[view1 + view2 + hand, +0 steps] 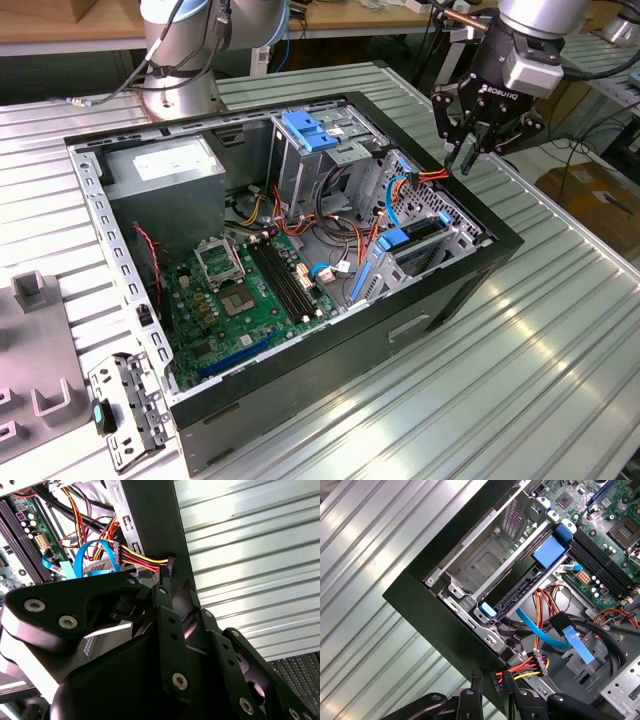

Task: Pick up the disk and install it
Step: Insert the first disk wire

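A ribbed silver metal tabletop (560, 330) carries a large black computer case (440, 300) lying open on its side. Inside, at the exterior view's left, sits a big grey box with a white sticker (165, 175). A green motherboard (240, 290) lies flat on the case floor.

At the case corner on the exterior view's right stands a silver sheet-metal drive cage (480, 565). The disk (520, 587) sits in a slot of this cage. It is seen edge-on as a flat, dark, narrow slab. A blue plastic rail runs along its side, and a paler blue tab sits at the end nearest the case wall. Its broad face is hidden. In the exterior view the disk (420, 238) lies slanted in the cage behind a blue tab.

The black gripper (468, 158) hangs above the case rim, just beyond the cage. In the first wrist view its fingers (475, 690) stand a narrow gap apart, clamped on nothing. A small black plug on red, yellow and black wires (493, 677) shows in that gap at the case edge. A light-blue flat cable (540, 630) curls nearby.
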Available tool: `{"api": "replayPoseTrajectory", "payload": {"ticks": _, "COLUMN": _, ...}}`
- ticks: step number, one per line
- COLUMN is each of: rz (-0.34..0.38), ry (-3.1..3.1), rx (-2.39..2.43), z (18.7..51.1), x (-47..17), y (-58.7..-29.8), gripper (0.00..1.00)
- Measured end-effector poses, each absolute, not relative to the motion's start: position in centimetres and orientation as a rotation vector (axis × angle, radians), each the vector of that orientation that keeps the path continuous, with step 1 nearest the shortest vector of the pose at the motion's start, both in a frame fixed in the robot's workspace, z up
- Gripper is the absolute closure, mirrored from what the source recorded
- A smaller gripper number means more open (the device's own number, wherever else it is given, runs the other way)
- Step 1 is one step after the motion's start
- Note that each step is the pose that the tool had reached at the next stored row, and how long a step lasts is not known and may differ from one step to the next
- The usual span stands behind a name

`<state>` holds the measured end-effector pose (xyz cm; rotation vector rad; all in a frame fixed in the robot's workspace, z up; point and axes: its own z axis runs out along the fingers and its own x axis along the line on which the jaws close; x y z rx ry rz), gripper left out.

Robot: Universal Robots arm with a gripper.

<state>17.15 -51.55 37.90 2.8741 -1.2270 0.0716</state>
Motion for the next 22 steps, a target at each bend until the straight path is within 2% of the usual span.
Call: {"api": "replayPoseTrajectory", "payload": {"ticks": 22, "rz": 0.072, "ry": -0.960, "rx": 2.980, "z": 36.6, "x": 17.1, "y": -51.3, "gripper": 0.70}}
